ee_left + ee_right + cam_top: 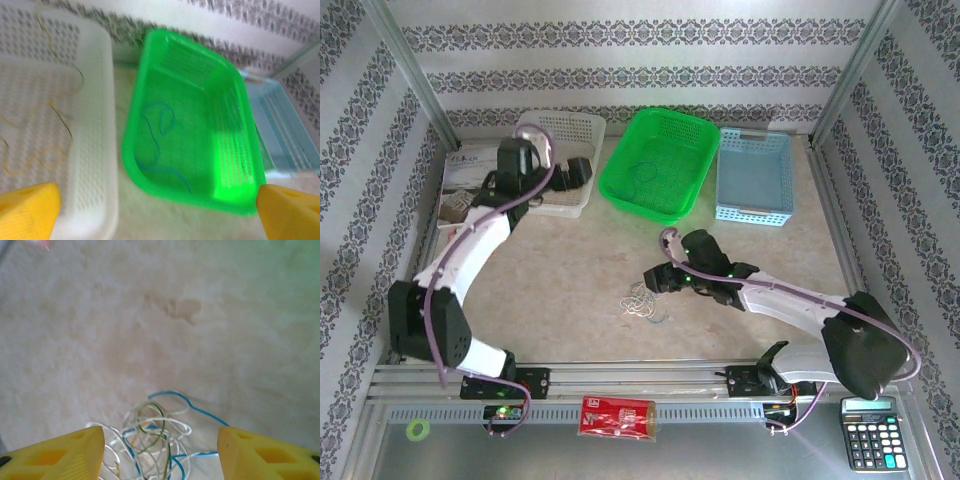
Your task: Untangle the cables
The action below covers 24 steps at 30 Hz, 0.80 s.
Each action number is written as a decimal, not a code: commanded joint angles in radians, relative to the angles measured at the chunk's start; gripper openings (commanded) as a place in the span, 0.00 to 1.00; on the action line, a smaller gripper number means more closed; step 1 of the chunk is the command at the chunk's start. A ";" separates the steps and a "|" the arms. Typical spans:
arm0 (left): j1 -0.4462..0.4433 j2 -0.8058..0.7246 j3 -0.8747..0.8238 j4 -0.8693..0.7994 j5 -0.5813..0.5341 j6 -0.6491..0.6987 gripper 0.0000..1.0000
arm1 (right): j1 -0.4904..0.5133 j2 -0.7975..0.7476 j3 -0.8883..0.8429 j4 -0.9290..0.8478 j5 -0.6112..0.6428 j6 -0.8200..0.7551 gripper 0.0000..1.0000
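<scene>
A tangle of thin white, blue, green and yellow cables (pixel 642 302) lies on the table in front of the right arm. In the right wrist view the cables (pixel 155 440) sit on the table between the two yellow fingers, untouched by them. My right gripper (pixel 160 455) is open just above the pile, its place in the top view (pixel 660 278) just beyond the tangle. One blue cable (pixel 157 145) lies in the green basket (pixel 240 100). A yellow cable (pixel 55 115) lies in the white basket (pixel 100 150). My left gripper (pixel 160 215) hangs wide open and empty over these baskets (pixel 570 172).
A light blue basket (pixel 755 175) stands to the right of the green basket (pixel 655 160). Papers (pixel 460 185) lie at the far left. On the front ledge are a calculator (pixel 868 432), a red packet (pixel 618 415) and a green ring (pixel 417 430).
</scene>
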<state>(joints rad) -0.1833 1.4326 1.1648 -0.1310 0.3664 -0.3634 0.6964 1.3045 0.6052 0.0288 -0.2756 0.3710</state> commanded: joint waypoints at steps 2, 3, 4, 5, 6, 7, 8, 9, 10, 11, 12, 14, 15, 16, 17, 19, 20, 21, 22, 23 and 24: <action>-0.066 -0.132 -0.166 0.106 -0.007 -0.104 1.00 | 0.031 0.059 0.047 -0.038 0.096 -0.054 0.63; -0.080 -0.159 -0.206 0.122 -0.017 -0.129 1.00 | 0.034 0.072 0.054 -0.038 0.102 -0.057 0.63; -0.096 -0.182 -0.240 0.136 -0.027 -0.153 1.00 | 0.035 0.088 0.066 -0.038 0.111 -0.062 0.63; -0.109 -0.200 -0.268 0.153 -0.039 -0.166 1.00 | 0.036 0.099 0.074 -0.038 0.113 -0.065 0.63; -0.125 -0.215 -0.294 0.170 -0.057 -0.175 1.00 | 0.037 0.112 0.084 -0.037 0.111 -0.068 0.63; -0.136 -0.225 -0.315 0.179 -0.071 -0.182 1.00 | 0.036 0.123 0.093 -0.038 0.108 -0.070 0.63; -0.140 -0.229 -0.327 0.187 -0.076 -0.188 1.00 | 0.036 0.132 0.101 -0.034 0.106 -0.071 0.63; -0.141 -0.229 -0.337 0.192 -0.075 -0.196 1.00 | 0.036 0.143 0.109 -0.033 0.103 -0.073 0.63; -0.141 -0.228 -0.342 0.195 -0.075 -0.201 1.00 | 0.037 0.154 0.119 -0.033 0.099 -0.075 0.63; -0.141 -0.225 -0.344 0.195 -0.073 -0.204 1.00 | 0.036 0.164 0.125 -0.031 0.095 -0.075 0.63; -0.141 -0.222 -0.343 0.194 -0.070 -0.207 1.00 | 0.037 0.175 0.133 -0.029 0.094 -0.076 0.63; -0.143 -0.218 -0.344 0.197 -0.067 -0.212 1.00 | 0.038 0.197 0.147 -0.029 0.092 -0.080 0.62; -0.143 -0.218 -0.345 0.199 -0.067 -0.215 1.00 | 0.038 0.204 0.153 -0.029 0.093 -0.080 0.62; -0.143 -0.217 -0.347 0.203 -0.067 -0.218 1.00 | 0.038 0.214 0.157 -0.030 0.093 -0.082 0.61; -0.142 -0.217 -0.348 0.207 -0.066 -0.219 1.00 | 0.040 0.219 0.158 -0.032 0.097 -0.083 0.61; -0.142 -0.214 -0.350 0.210 -0.061 -0.225 1.00 | 0.039 0.231 0.157 -0.029 0.103 -0.083 0.60; -0.142 -0.212 -0.352 0.213 -0.056 -0.229 1.00 | 0.041 0.236 0.156 -0.029 0.106 -0.083 0.60; -0.143 -0.211 -0.353 0.217 -0.051 -0.233 1.00 | 0.040 0.240 0.154 -0.029 0.111 -0.085 0.60; -0.142 -0.211 -0.356 0.221 -0.049 -0.238 1.00 | 0.041 0.245 0.151 -0.029 0.116 -0.086 0.59; -0.143 -0.210 -0.359 0.224 -0.047 -0.241 1.00 | 0.040 0.248 0.151 -0.028 0.118 -0.087 0.59; -0.142 -0.212 -0.361 0.228 -0.047 -0.242 1.00 | 0.040 0.253 0.150 -0.026 0.118 -0.088 0.58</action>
<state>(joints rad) -0.3153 1.2182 0.8181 0.0437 0.3103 -0.5819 0.7246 1.5414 0.7418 -0.0044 -0.1852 0.3058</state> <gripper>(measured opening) 0.998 0.584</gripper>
